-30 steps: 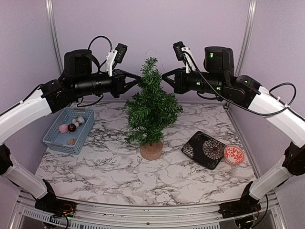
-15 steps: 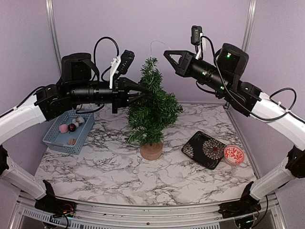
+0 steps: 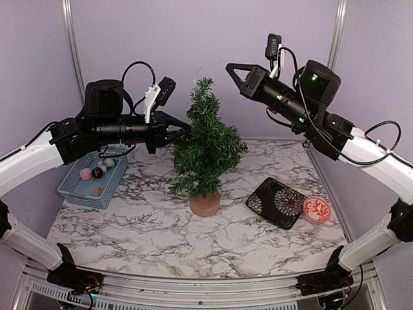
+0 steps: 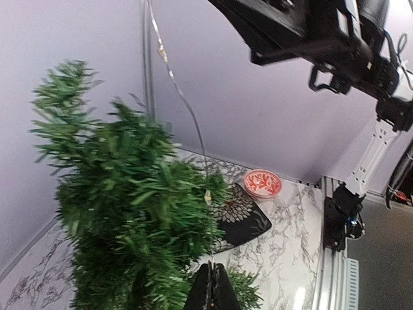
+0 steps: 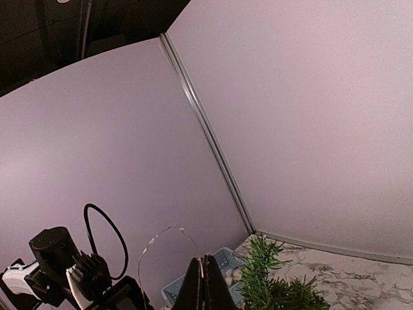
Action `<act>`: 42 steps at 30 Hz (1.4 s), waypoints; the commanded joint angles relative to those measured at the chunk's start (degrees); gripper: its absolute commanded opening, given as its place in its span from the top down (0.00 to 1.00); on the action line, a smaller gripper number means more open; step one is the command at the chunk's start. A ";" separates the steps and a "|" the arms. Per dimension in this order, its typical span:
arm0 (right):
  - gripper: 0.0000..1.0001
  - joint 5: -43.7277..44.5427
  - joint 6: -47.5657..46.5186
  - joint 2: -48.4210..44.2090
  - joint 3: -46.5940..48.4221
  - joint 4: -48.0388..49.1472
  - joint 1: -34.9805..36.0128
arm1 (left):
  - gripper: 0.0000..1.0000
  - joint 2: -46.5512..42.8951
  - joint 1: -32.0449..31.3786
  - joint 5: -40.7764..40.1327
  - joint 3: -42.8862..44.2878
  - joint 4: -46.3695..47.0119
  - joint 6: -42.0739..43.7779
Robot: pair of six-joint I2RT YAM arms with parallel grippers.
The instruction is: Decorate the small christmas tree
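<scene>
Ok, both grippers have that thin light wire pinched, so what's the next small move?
Probably lower the right gripper toward the treetop. It and the left gripper are each shut on the thin light wire, which arcs up past the small christmas tree, so coming down should lay it into the upper branches.

The small christmas tree (image 3: 206,139) is bristly, the wire (image 4: 162,51) seemingly metal

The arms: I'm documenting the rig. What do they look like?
Left arm and right arm: white lower links, black upper segments. Left gripper and right gripper: black, tapered. Black cables loop over each wrist beside a white-bracketed black camera; green lights dot the right arm.
</scene>
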 commanded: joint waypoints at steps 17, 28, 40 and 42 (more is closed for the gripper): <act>1.00 10.15 -4.84 9.63 10.73 -21.21 -0.65 | 1.00 3.94 9.40 -7.94 5.60 3.06 -11.89; 1.00 10.11 -4.88 4.72 1.81 -18.26 -0.72 | 1.00 -1.53 9.13 -3.10 -2.97 6.17 -7.64; 1.00 6.43 -6.19 5.23 0.75 -22.45 -0.72 | 1.00 -1.33 8.96 0.48 -3.37 -0.49 -5.05; 1.00 5.01 -6.85 4.93 0.91 -23.26 -0.77 | 1.00 -1.35 8.88 1.24 -3.58 -1.32 -4.96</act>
